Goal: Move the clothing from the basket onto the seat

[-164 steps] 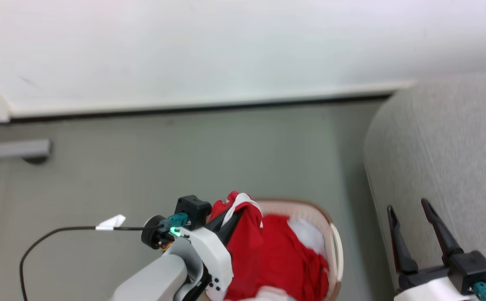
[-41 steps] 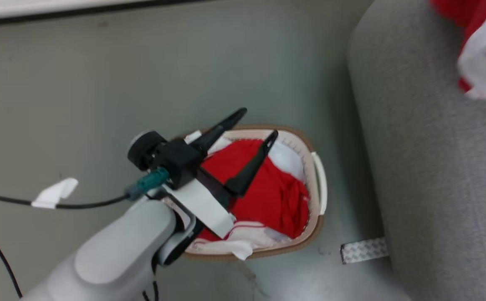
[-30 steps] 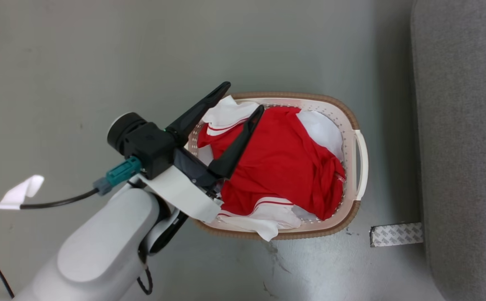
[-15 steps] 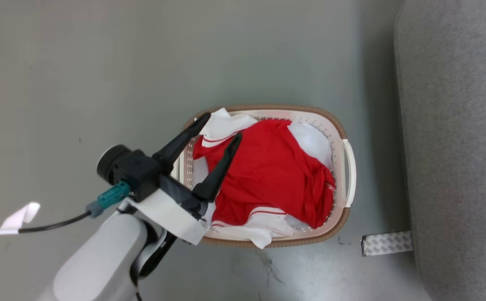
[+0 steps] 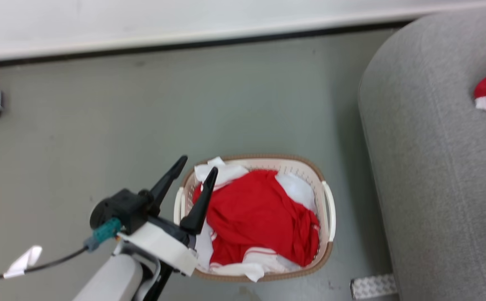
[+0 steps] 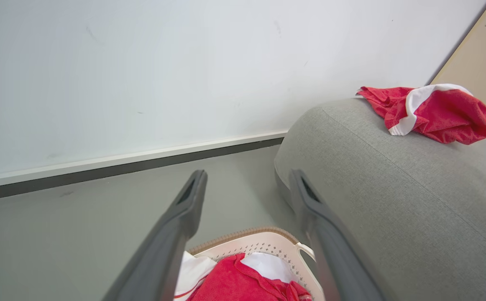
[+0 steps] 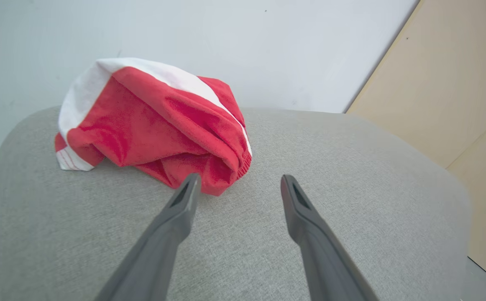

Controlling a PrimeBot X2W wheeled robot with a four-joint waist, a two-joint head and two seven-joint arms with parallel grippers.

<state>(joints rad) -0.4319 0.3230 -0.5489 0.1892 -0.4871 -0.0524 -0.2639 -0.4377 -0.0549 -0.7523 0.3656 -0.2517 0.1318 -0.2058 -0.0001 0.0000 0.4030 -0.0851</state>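
In the basket (image 5: 264,157), red clothing (image 5: 259,213), left gripper (image 5: 199,164) splayed empty, right gripper (image 7: 239,179) splayed

The soft red fabric garment (image 5: 259,217) has a red body, white sleeves and thin red-and-white striped trim. The oval plastic laundry basket (image 5: 264,159) is cream-white and perforated, with a brown woven-look rim. The large upholstered sofa (image 5: 431,175) is plain grey.
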